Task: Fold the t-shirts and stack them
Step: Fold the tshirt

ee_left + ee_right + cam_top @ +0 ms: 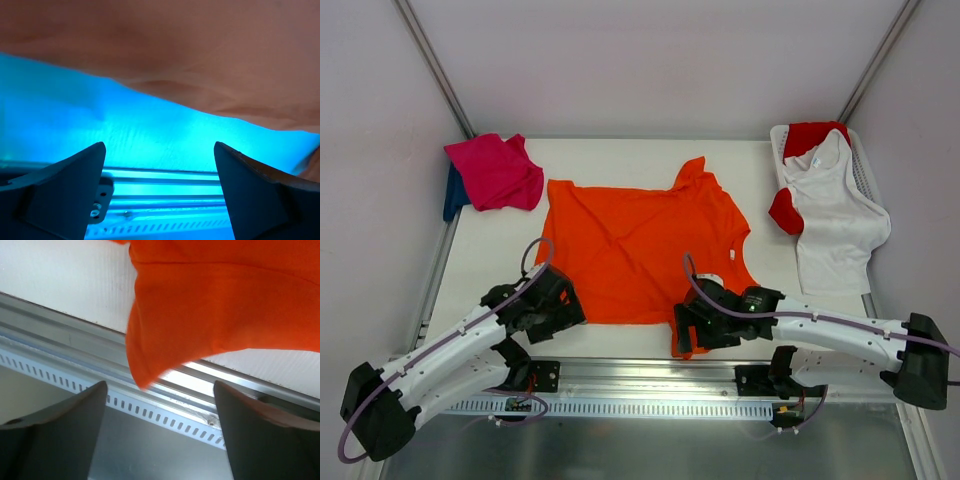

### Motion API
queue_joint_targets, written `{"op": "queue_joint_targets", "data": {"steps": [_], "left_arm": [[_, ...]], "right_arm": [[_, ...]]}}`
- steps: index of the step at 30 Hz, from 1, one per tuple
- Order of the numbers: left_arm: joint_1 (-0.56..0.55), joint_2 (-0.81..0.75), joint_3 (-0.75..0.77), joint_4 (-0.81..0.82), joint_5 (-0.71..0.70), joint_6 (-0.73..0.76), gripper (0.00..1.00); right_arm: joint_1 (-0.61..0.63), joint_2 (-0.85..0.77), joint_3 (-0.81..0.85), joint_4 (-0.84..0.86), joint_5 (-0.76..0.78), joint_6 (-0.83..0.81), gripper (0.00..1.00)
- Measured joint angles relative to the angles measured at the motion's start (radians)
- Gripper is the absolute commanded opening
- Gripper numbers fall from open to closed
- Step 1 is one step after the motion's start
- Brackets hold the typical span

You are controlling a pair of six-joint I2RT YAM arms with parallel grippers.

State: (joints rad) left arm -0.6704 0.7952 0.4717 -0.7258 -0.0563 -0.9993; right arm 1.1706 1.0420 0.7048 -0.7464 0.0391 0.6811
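Left of the bright orange cloth t-shirt (640, 240), spread flat mid-worktop (485, 260), a crumpled magenta-pink t-shirt (498, 172) covers a dark blue t-shirt (452, 196). Right of it, a white t-shirt (835, 225) and a red t-shirt (813, 135) drape a white plastic basket (866, 175). At its near hem the left hand (160, 145) and right hand (160, 385) gape, holding nothing. Pale walls (650, 60) enclose the white worktop.

White table (495, 250), white plastic basket (865, 175) at its two o'clock corner (slatted side wall showing), slotted metal rail (650, 408) along six o'clock
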Motion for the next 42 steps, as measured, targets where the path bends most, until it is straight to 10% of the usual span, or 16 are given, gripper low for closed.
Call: {"op": "queue_joint_targets", "data": {"steps": [17,29,42], "left_arm": [[-0.076,0.072,0.143,-0.414,-0.495,-0.664,0.93],[-0.076,0.255,0.149,-0.517,-0.581,-0.778,0.57],[-0.076,0.279,0.112,-0.430,-0.612,-0.740,0.62]], "right_arm": [[0.005,0.053,-0.036,0.001,0.051,-0.082,1.00],[-0.147,0.032,-0.035,0.001,0.017,-0.242,0.99],[-0.197,0.000,-0.035,0.000,-0.003,-0.263,0.99]]}}
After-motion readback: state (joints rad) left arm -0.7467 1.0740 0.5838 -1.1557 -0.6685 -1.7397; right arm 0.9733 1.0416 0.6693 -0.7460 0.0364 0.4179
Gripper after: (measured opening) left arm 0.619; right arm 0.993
